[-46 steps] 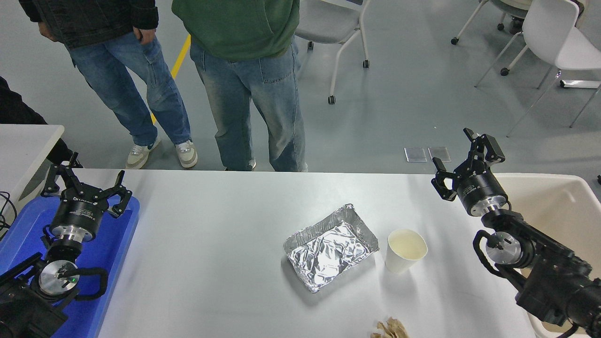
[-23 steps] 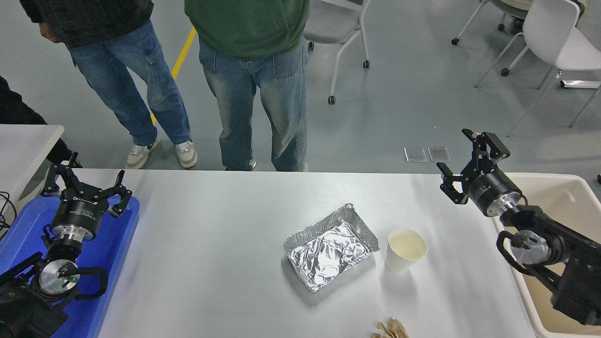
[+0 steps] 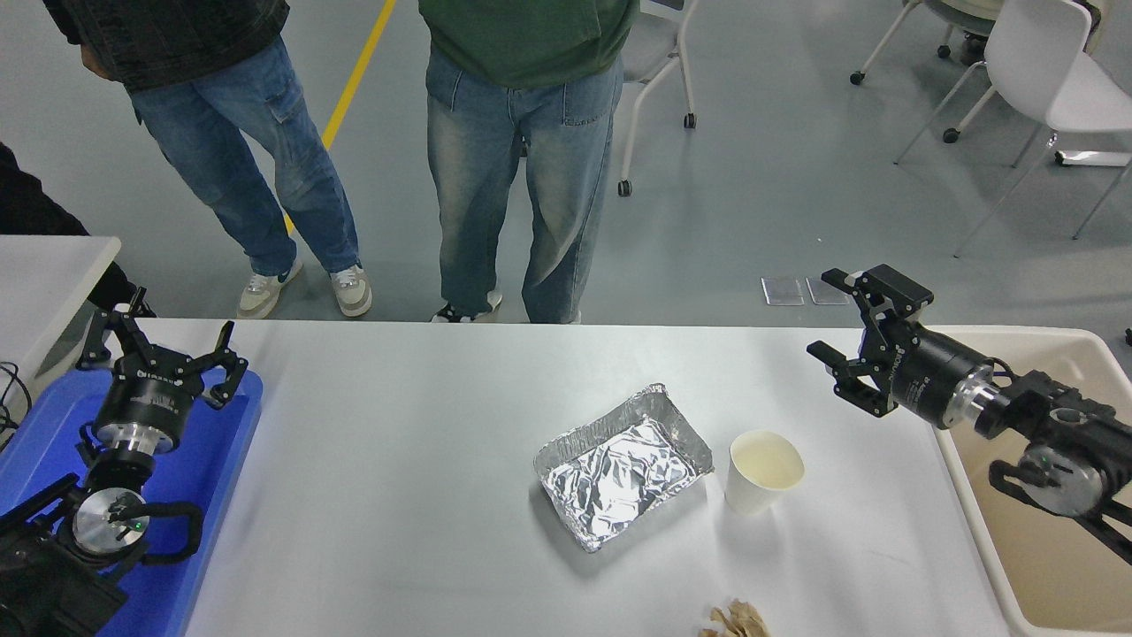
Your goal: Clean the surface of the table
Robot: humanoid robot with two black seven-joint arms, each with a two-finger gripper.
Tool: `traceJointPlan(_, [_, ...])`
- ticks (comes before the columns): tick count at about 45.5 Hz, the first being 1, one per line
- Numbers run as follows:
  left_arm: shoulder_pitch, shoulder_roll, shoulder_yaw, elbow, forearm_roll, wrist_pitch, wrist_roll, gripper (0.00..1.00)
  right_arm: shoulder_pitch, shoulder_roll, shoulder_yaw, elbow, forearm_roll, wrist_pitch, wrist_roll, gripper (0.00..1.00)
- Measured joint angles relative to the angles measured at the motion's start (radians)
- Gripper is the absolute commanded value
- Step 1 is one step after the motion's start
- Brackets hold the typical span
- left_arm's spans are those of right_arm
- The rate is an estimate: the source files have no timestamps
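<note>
Your table surface [image 3: 398, 478] fills the lower half of the view, wide and pale, its far edge running straight across below the two people standing there. One person [image 3: 221, 133] in a dark jacket and blue jeans stands at the far left, and a second person [image 3: 522, 133] in a green top and faded jeans stands just right of them; both are cut off above the waist.

At the right edge you see a cream bin [image 3: 1052, 566] set against the table's side. At the left a blue tray [image 3: 221, 495] lies along the table's near corner.

Your right arm comes in from the right edge over the bin, and the right tool [image 3: 849, 327] hangs above the table's far right corner, fingers spread wide, holding nothing. The left tool [image 3: 159, 345] sits parked above the blue tray, also spread open and empty.

Near the table's middle, a crumpled foil tray [image 3: 623, 464] rests at an angle. Just beside it to the right stands an upright white paper cup [image 3: 762, 473], apart from the foil. At the near edge you can see part of a brown crumpled scrap [image 3: 732, 619], cut off by the frame.
</note>
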Motion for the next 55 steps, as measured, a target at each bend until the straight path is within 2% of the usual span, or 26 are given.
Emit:
traceJointPlan(7, [0.0, 0.0, 0.0, 0.0, 0.001, 0.0, 0.0, 1.0, 0.007, -0.038, -0.015, 0.067, -0.156, -0.001, -0.111, 1.0])
traceJointPlan(14, [0.0, 0.0, 0.0, 0.0, 0.001, 0.0, 0.0, 1.0, 0.022, -0.06, -0.033, 0.118, -0.233, 0.042, -0.244, 1.0])
traceJointPlan(23, [0.0, 0.0, 0.0, 0.0, 0.001, 0.0, 0.0, 1.0, 0.044, -0.085, -0.044, 0.182, -0.323, 0.118, -0.348, 1.0])
traceJointPlan(38, [0.0, 0.0, 0.0, 0.0, 0.001, 0.0, 0.0, 1.0, 0.098, -0.077, -0.054, 0.217, -0.457, 0.213, -0.398, 1.0])
traceJointPlan(55, [0.0, 0.0, 0.0, 0.0, 0.001, 0.0, 0.0, 1.0, 0.175, 0.052, -0.115, 0.141, -0.633, 0.249, -0.407, 1.0])
